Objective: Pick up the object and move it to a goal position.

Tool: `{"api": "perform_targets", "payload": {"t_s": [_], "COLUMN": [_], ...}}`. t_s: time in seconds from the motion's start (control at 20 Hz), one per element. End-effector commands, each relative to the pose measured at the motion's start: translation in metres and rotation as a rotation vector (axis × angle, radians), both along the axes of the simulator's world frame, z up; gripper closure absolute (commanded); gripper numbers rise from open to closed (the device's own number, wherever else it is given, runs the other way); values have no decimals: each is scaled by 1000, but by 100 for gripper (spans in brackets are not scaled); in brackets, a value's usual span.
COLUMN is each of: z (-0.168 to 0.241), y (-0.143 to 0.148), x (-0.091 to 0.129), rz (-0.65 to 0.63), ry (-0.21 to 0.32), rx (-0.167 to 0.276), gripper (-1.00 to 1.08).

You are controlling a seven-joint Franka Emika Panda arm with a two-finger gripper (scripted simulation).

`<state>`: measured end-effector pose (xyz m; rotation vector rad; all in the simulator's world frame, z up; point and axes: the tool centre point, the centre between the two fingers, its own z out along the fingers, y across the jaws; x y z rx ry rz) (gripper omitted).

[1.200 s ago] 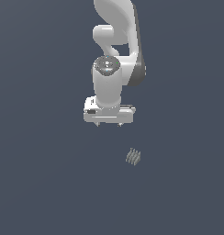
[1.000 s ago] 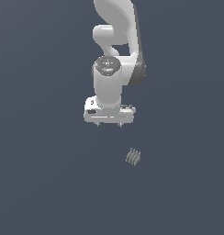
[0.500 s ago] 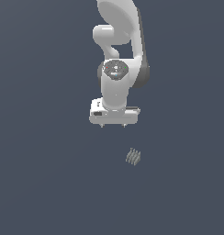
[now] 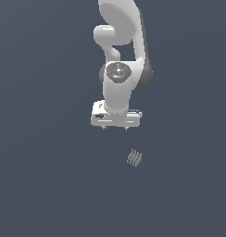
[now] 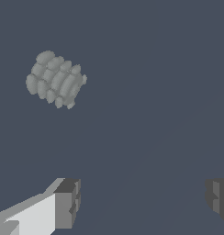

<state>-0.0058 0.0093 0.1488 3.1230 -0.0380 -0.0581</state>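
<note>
— The object (image 4: 134, 158) lies alone on the surface (image 4: 45, 176), at five o'clock from our gripper (image 4: 115, 128), well apart. How will it handle?

— Light and stiff, we judge. Our fingers (image 5: 65, 204) stand wide open, holding nothing; we'd pinch across its ridges.

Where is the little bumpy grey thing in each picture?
Exterior view: the ridged lump lies on the floor below the tool, a bit toward the exterior view's right, not touching it.
Wrist view: the ridged lump sits apart from the two open fingertips, outside the gap between them.
Shared landmark: the tool's fingertips.
</note>
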Motion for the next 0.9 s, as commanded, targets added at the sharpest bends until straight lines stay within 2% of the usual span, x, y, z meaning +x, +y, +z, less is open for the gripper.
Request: {"api": "perform_targets", "payload": {"t_s": [0.0, 0.4, 0.85], "z": [-2, -13, -35], "y": [4, 24, 62], "x": [5, 33, 72], "rz": [-21, -140, -328], "ry": [-2, -13, -29], "rx": [0, 1, 4], "gripper": [-92, -92, -92]}}
